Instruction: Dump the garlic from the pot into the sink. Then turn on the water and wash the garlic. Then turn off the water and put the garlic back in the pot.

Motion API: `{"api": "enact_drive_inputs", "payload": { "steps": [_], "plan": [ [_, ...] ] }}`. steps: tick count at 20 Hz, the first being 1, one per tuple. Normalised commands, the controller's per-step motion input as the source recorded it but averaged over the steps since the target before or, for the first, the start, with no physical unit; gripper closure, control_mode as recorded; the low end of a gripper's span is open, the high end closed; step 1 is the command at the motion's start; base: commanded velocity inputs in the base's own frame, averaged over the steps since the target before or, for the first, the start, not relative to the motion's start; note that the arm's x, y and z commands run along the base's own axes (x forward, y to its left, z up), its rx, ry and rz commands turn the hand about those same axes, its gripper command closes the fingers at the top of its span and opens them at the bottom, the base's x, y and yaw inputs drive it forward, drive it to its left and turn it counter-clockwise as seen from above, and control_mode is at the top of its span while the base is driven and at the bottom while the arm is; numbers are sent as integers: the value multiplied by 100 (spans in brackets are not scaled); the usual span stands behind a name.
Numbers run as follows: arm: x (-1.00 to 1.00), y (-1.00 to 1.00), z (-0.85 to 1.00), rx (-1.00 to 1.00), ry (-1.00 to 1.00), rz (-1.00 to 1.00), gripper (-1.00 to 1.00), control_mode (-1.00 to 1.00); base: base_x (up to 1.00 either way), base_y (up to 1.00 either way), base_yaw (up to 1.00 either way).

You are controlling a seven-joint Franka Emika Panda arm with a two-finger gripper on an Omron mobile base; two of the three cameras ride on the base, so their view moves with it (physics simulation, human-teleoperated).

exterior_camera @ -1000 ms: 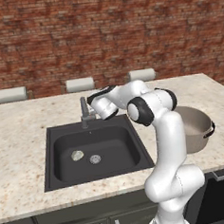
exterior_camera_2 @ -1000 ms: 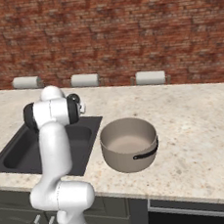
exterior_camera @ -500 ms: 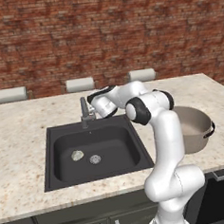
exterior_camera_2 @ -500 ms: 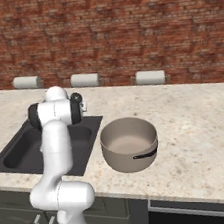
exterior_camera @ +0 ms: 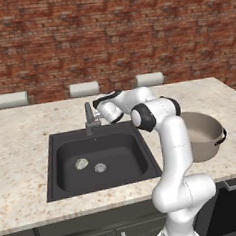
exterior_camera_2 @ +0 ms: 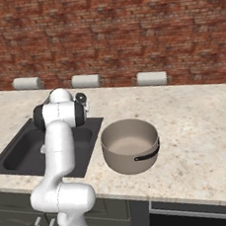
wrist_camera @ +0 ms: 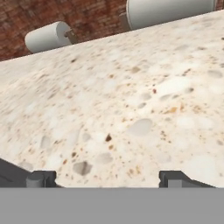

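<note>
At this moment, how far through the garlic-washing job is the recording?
Dumping looks done: the garlic lies in the sink beside the drain, and the pot stands empty on the counter. In hand: the gripper, jaws apart, is at the faucet. No water is visible. Washing, shutting off and returning the garlic remain.

We're looking at a glossy white arm (exterior_camera: pixel 173 151) built of rounded, tubular segments, with dark charcoal rings at the joints. A bulbous white base link swells at the bottom. Up at the wrist, a black band wraps the white housing. In the hand view, two small dark grey fingertips (wrist_camera: pixel 41 178) show, blocky and squared-off.
</note>
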Motion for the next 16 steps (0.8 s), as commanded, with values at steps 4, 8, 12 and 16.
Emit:
{"api": "enact_drive_inputs", "payload": {
  "steps": [4, 8, 12, 16],
  "plan": [
    [11, 1, -32, 0, 9, -5, 100, -100, 0, 0, 0],
    [0, -2, -25, 0, 11, -8, 100, -100, 0, 0, 0],
    [0, -23, -22, 0, 14, -11, 100, -100, 0, 0, 0],
    [0, -40, -24, 0, 15, -13, 100, -100, 0, 0, 0]
  ]
}}
